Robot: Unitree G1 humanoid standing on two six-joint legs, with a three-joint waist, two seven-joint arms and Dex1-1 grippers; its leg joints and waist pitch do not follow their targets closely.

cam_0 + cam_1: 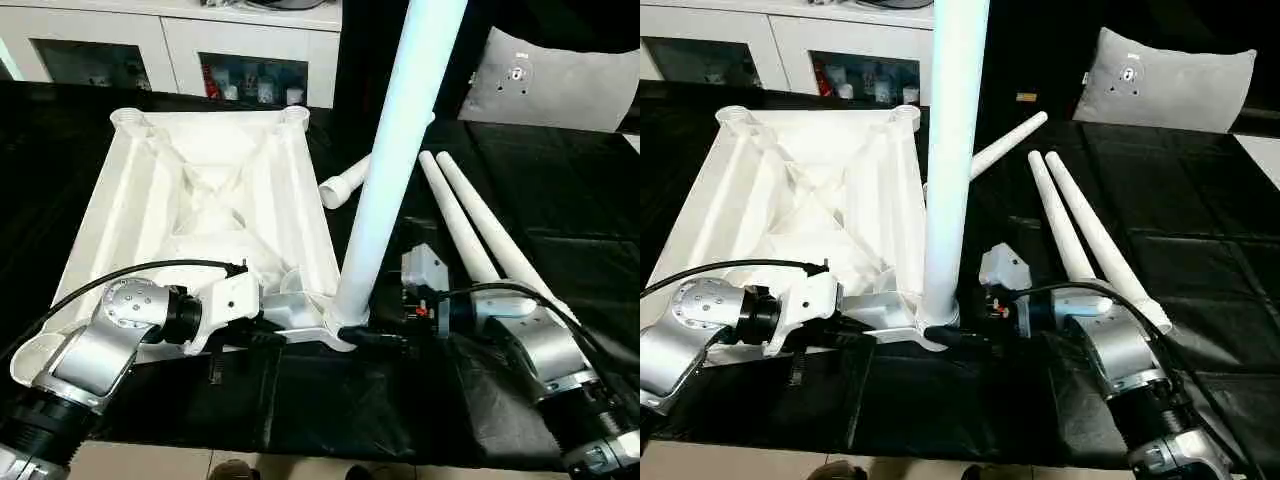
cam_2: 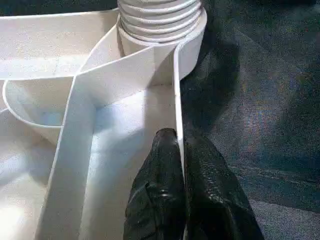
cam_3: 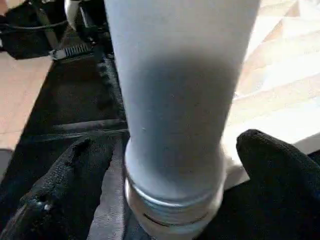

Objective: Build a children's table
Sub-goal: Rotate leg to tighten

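You have the upturned table top (image 1: pixel 210 190) lying on the black surface (image 1: pixel 560 190), its near rim pinched between your left fingers (image 2: pixel 165 200), while your right fingers (image 3: pixel 270 165) stand wide apart around the base of the upright leg (image 1: pixel 395 160) in the near corner socket.

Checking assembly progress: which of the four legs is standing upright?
The leg in the tabletop's near corner socket, between both end effectors. The other three legs lie flat on the black cloth.

No text, label, brand, number or sign can be read anywhere in these views.
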